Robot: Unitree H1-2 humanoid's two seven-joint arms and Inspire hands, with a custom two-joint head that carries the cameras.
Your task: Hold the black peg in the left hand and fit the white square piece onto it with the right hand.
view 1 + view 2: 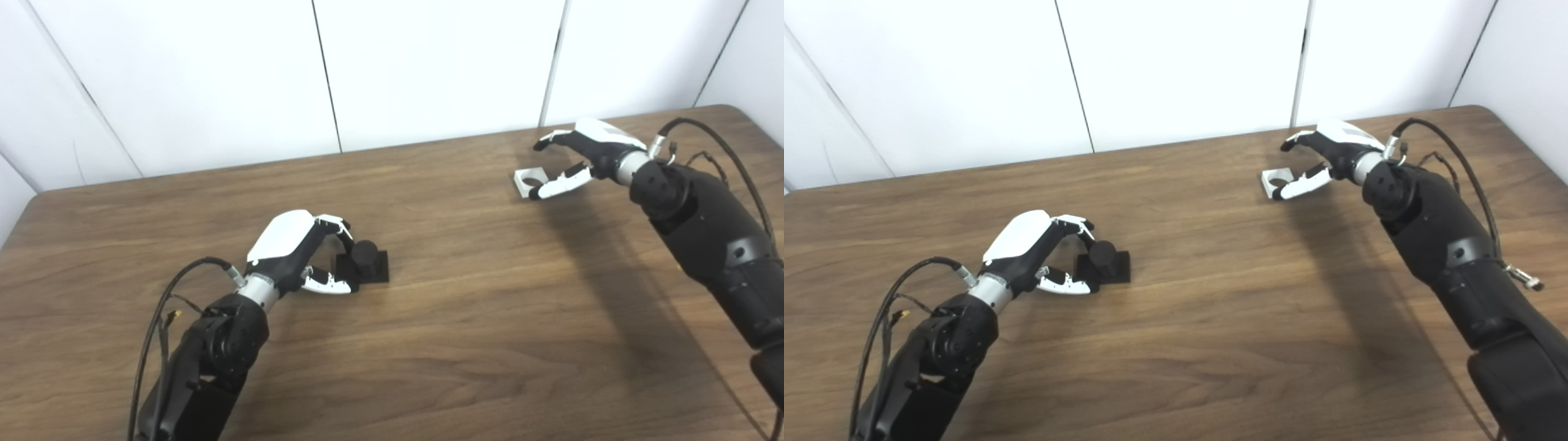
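The black peg, a short cylinder on a flat square base, stood on the wooden worktop with the left hand curved around it, fingers already closed on its base. Well apart, the right hand spread wide over the white square piece, which lay flat with its round hole up. Both looked rigid, light and smooth; the thin piece seemed best pinched by opposite edges, the peg by its base.

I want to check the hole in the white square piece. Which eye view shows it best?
The left eye view: the white square piece shows slightly larger, with more of its hole clear of the right hand. The right eye view shows it smaller, fingers nearer the hole.
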